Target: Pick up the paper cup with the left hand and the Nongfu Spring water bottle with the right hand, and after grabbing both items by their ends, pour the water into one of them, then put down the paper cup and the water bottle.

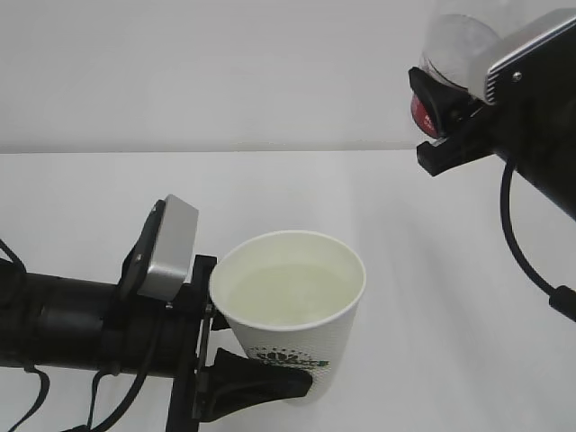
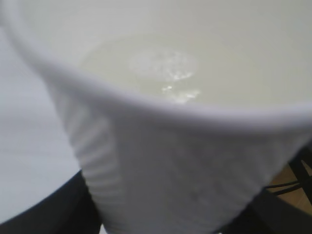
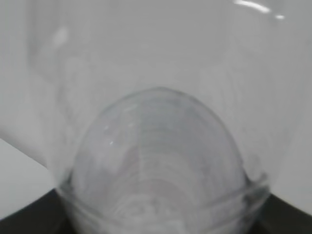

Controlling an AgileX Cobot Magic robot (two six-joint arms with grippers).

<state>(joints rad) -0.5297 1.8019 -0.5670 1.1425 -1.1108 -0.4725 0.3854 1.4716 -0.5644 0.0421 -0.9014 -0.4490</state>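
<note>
My left hand [image 1: 236, 355] was wrapped around the paper cup [image 1: 292, 310], low on its side, holding it up straight over the white table [image 1: 423, 270]. The cup had water [image 1: 286, 295] in it, pale and flat, filling a good part of it. My right hand [image 1: 443, 121] was clamped on the bottle [image 1: 454, 45], up high and off to the right, well apart from the cup. The bottle looked clear inside, and I could not see any water coming out of it. So I thought the pouring was done, and the job now was to put both things down. To do that well, I needed to keep the cup level and go down slowly, so the water would not slosh over the rim. I should not squeeze harder, because a paper cup bends easily and water could spill. I should let go only when the bottom sat flat on the table. The bottle should stand up straight and land away from the cup, so they would not bump.
</note>
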